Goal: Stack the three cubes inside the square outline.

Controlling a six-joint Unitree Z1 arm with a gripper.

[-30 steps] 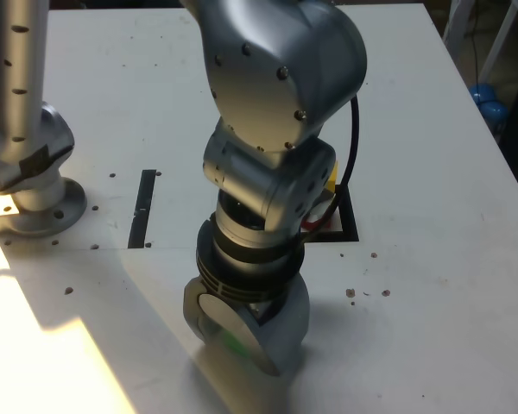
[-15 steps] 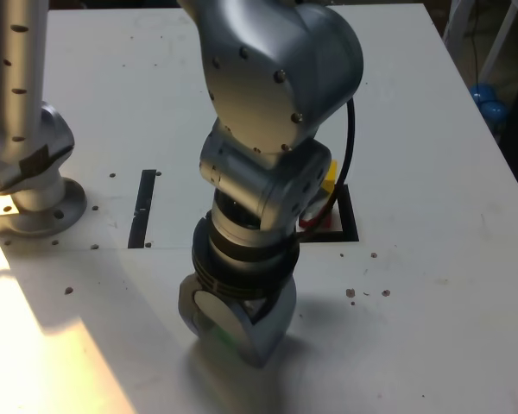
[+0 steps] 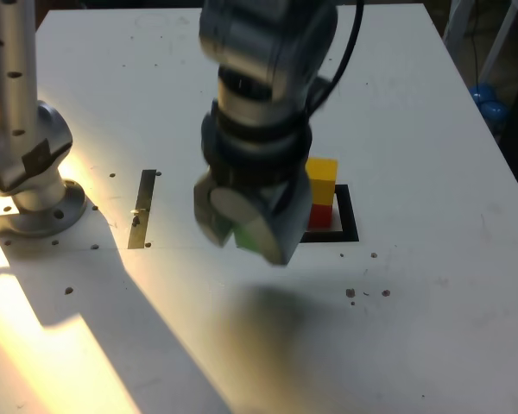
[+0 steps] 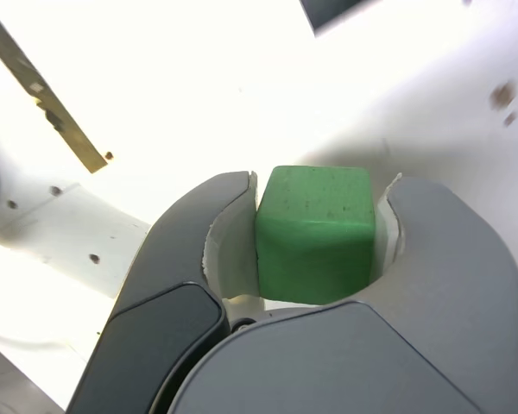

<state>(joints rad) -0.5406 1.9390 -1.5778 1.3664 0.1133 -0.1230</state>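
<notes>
Gripper (image 4: 315, 211) clamped on green cube (image 4: 316, 235), yellow cube (image 3: 322, 179) atop red cube (image 3: 320, 216), no readable writing.

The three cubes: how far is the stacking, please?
Done: the yellow cube sits on the red cube, within the black outline. In hand: the green cube, gripped between both fingers, above the table. Left: placing green on yellow, apparently.

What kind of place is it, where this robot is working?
Probably a robotics lab: a robot arm, a white table marked with a black square outline, and toy-like cubes.
</notes>
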